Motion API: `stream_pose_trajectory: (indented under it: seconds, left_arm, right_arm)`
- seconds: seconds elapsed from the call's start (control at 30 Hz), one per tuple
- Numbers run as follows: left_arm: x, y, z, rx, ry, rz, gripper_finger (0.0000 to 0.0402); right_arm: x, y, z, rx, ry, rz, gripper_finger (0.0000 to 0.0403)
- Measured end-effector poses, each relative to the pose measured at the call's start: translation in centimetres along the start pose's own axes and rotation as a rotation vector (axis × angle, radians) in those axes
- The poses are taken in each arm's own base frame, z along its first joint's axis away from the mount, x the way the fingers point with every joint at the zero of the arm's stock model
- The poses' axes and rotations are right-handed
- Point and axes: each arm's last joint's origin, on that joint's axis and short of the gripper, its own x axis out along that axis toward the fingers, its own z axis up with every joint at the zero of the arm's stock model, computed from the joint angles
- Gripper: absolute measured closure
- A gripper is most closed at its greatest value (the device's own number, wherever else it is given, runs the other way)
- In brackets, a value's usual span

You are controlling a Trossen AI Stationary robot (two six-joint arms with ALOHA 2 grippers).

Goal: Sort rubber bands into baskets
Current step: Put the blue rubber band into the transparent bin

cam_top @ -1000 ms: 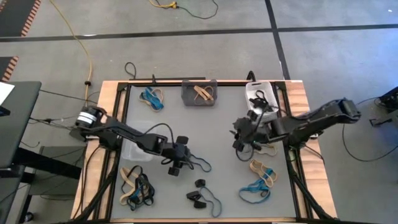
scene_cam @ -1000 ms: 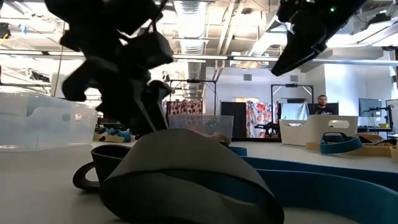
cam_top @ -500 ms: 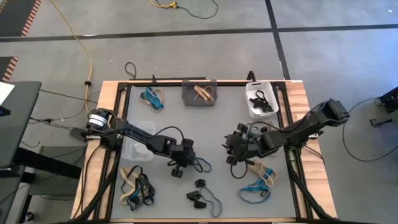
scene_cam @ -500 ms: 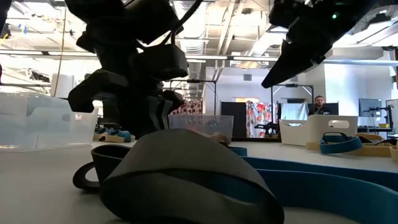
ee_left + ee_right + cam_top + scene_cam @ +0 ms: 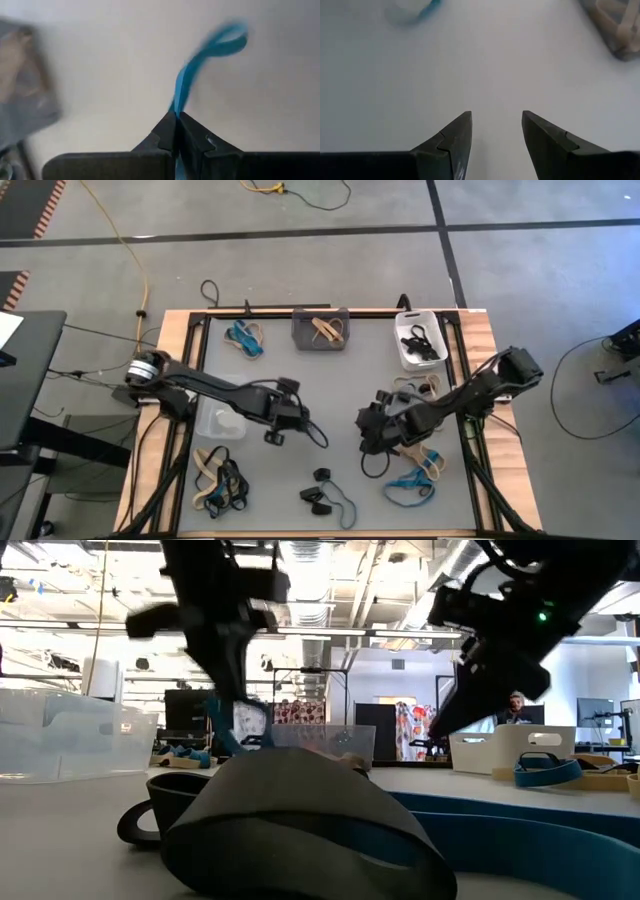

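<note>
My left gripper [image 5: 273,435] is near the table's middle, shut on a blue rubber band [image 5: 318,438] that trails from it toward the right. My right gripper [image 5: 366,438] stands open just right of the middle, over bare table, with nothing between its fingers [image 5: 455,135]. The dark grey basket [image 5: 320,330] at the far edge holds tan bands. Black bands lie in the white basket [image 5: 418,340] at the far right. The clear basket [image 5: 218,418] stands at the left, beside my left arm. My left gripper pinches one end of the blue band [image 5: 178,102] between its two shut fingers. In the low view the fingers point down and the band [image 5: 218,728] hangs below them. Its other end [image 5: 227,37] loops away; I cannot tell whether that end rests on the table.
Loose bands lie in heaps: blue ones [image 5: 245,338] at the far left, a mixed heap [image 5: 215,480] at the near left, a black and blue one [image 5: 325,498] near the front, tan [image 5: 425,450] and blue [image 5: 408,486] at the near right.
My left gripper has shut on the blue band, then risen and drawn a little toward the far left, lifting the band's held end. My right gripper, still open, has moved from near the white basket toward the table's middle and near edge.
</note>
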Motion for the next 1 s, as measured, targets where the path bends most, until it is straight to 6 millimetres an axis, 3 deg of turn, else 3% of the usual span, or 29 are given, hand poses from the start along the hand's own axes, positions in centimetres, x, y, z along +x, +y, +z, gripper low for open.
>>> stream_pose_trajectory:
  seconds: [0.3,0.6,0.77,1.0]
  left_arm:
    - [-7.5,2.4,-4.7,-0.176,0.081,0.044,0.0401]
    - [-12.4,2.8,-10.6,-0.356,0.192,0.05,0.0401]
    - [-13.2,2.7,-12.1,-0.436,0.16,-0.012,0.0401]
    - [-10.4,1.2,-13.4,-0.437,0.296,-0.065,0.0401]
  right_arm:
    - [0.3,0.9,-0.5,-0.018,-0.033,-0.041,0.0202]
    - [0.3,0.9,-0.5,-0.018,-0.034,-0.045,0.0202]
    - [0.3,0.9,-0.4,-0.017,-0.035,-0.044,0.0202]
    - [0.0,1.3,-0.6,-0.013,-0.042,-0.029,0.0202]
